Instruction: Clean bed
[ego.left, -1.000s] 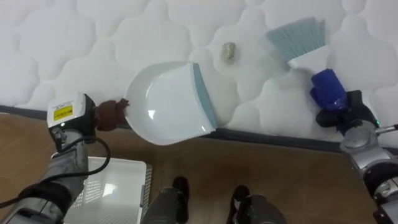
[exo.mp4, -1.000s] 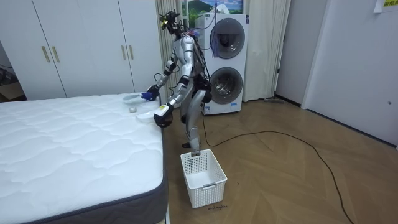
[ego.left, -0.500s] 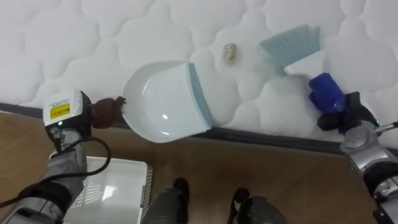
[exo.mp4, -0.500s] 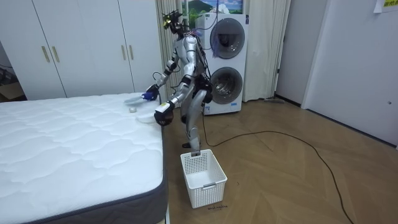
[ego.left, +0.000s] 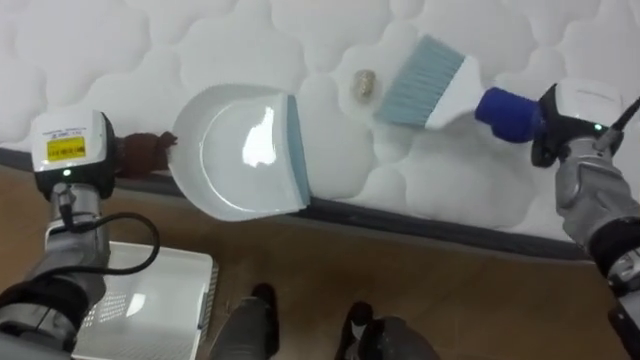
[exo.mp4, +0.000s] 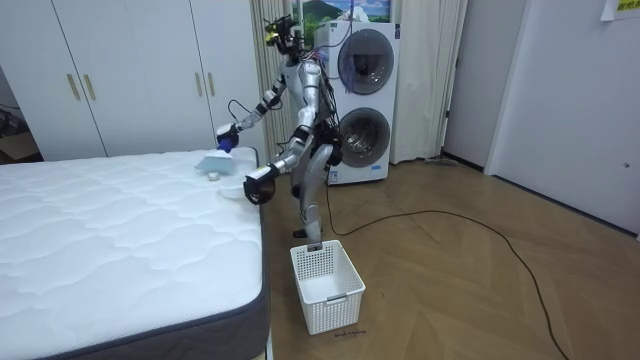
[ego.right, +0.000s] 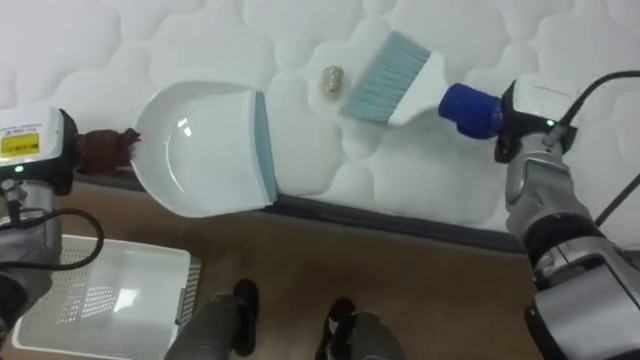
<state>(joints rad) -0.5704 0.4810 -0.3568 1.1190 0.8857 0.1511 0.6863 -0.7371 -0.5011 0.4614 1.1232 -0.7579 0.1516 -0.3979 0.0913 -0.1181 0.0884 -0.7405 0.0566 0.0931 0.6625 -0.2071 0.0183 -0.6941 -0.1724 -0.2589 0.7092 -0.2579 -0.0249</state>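
While dustpan (ego.left: 240, 150) overhangs mattress edge (ego.left: 450, 218), left hand (ego.left: 70, 160) grips it, right hand (ego.left: 578, 118) grips brush (ego.left: 425, 80).

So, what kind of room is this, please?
Probably a bedroom in a home, shared with laundry: a bare quilted mattress, white wardrobe doors, and two stacked washing machines on a wooden floor.

Quilted white mattress (ego.right: 200, 40) seen from above. At 9 o'clock, the left hand (ego.right: 38, 165) holds the brown handle of a white dustpan (ego.right: 200, 150) that overhangs the mattress edge, its blue-grey lip facing 3 o'clock. At 2 o'clock, the right hand (ego.right: 522, 135) grips a brush (ego.right: 420, 85) by its blue handle. The bristles are just beside a small beige lump (ego.right: 331, 77) at 12 o'clock. A white basket (ego.right: 100, 290) stands at 7 o'clock.
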